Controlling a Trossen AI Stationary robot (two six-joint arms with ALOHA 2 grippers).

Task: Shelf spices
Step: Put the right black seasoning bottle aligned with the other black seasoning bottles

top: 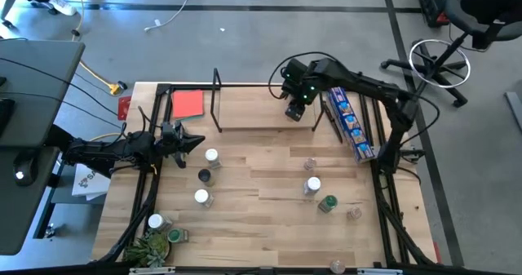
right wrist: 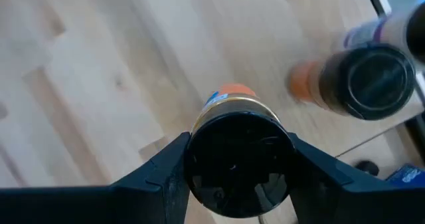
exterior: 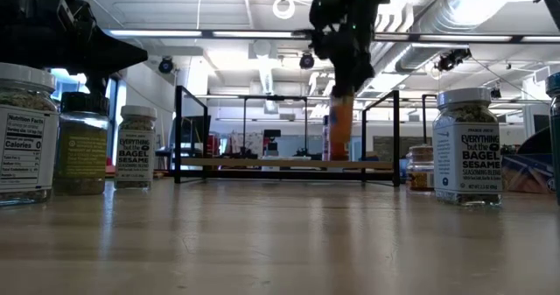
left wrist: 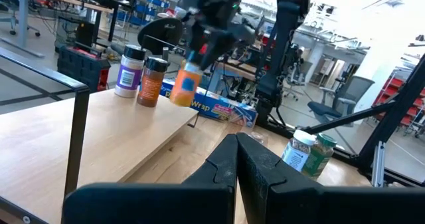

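My right gripper (top: 295,105) is over the shelf (top: 261,116), a light-wood board with black wire end frames, and is shut on an orange spice jar with a black lid (exterior: 341,124). Two more jars (left wrist: 129,71) (left wrist: 151,81) stand on the board's right end. My left gripper (top: 189,141) is shut, holds nothing and hangs over the table's left part, close to a white-lidded jar (top: 212,157). Several other jars stand on their bases on the table, among them a black-lidded (top: 204,175), a white-lidded (top: 312,185) and a green-lidded one (top: 328,203). My right gripper pinches the orange jar at its black lid (right wrist: 238,157), one finger (right wrist: 169,164) on each side, coming from above and pointing down. The jar hangs below the fingers, slightly tilted (left wrist: 184,84). Its base is at the shelf board; whether it touches I cannot tell.
A long blue packet (top: 351,124) lies along the shelf's right end. A red card (top: 188,104) lies left of the shelf, and a small potted plant (top: 151,246) stands at the near left corner. Bare wood (top: 261,185) lies between the two groups of jars.
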